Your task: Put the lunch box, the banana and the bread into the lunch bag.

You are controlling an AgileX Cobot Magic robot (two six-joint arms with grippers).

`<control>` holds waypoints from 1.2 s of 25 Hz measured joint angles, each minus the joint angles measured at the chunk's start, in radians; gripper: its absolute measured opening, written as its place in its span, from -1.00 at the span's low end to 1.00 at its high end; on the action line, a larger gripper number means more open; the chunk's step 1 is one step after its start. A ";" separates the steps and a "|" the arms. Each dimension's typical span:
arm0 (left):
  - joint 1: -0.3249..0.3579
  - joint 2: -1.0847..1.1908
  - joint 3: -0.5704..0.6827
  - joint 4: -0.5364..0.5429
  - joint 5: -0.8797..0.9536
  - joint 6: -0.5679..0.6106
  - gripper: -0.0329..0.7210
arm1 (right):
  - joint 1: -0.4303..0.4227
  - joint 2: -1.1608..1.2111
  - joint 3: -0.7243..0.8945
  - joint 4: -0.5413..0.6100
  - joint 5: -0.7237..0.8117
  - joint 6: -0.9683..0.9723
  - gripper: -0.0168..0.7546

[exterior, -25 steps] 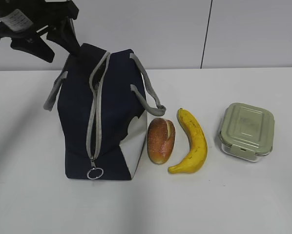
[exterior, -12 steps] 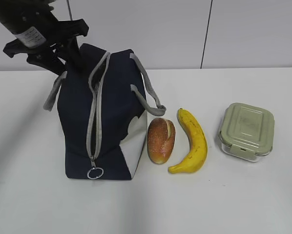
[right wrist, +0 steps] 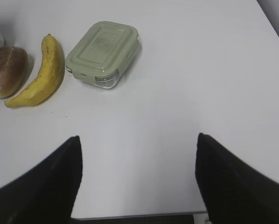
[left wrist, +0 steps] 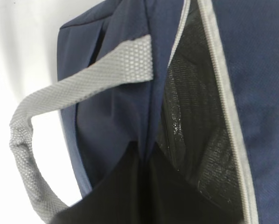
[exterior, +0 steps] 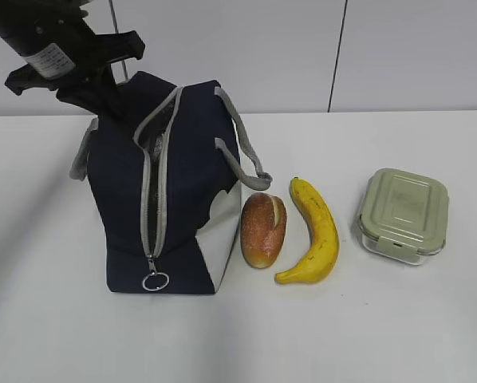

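The navy lunch bag (exterior: pixel 183 183) stands on the white table with its zipper partly open. My left gripper (exterior: pixel 115 100) is at the bag's far top left corner, shut on the navy fabric edge (left wrist: pixel 146 156) beside the zipper opening. To the right of the bag lie the brown bread (exterior: pixel 263 229), the yellow banana (exterior: pixel 318 231) and the green-lidded lunch box (exterior: pixel 404 214). My right gripper (right wrist: pixel 137 144) hangs open over bare table, near of the lunch box (right wrist: pixel 102 53), banana (right wrist: pixel 39 72) and bread (right wrist: pixel 6 70). It does not show in the exterior view.
A grey strap handle (left wrist: pixel 32 130) loops out at the bag's left side, and another (exterior: pixel 242 155) droops toward the bread. The zipper's ring pull (exterior: pixel 155 281) hangs at the bag's near end. The dark lining (left wrist: pixel 195 130) shows through the opening. The table's near edge (right wrist: pixel 130 217) lies just below my right gripper.
My left gripper came down onto the bag's far corner and shut on its edge. The bag's left side has been pulled out, and the zipper opening gapes wider.
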 joint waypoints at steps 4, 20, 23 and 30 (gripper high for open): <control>0.000 0.000 0.000 -0.004 0.000 0.000 -0.92 | 0.000 0.000 0.000 0.000 0.000 0.000 0.50; 0.000 0.000 0.000 -0.018 0.010 0.000 -0.92 | 0.000 0.055 -0.006 0.007 -0.010 0.010 0.50; 0.000 0.000 0.000 -0.019 0.015 0.000 -0.92 | 0.000 0.222 -0.019 0.020 -0.090 0.060 0.50; 0.000 0.000 0.000 -0.015 0.021 0.000 -0.92 | 0.000 0.670 -0.018 0.226 -0.356 0.065 0.50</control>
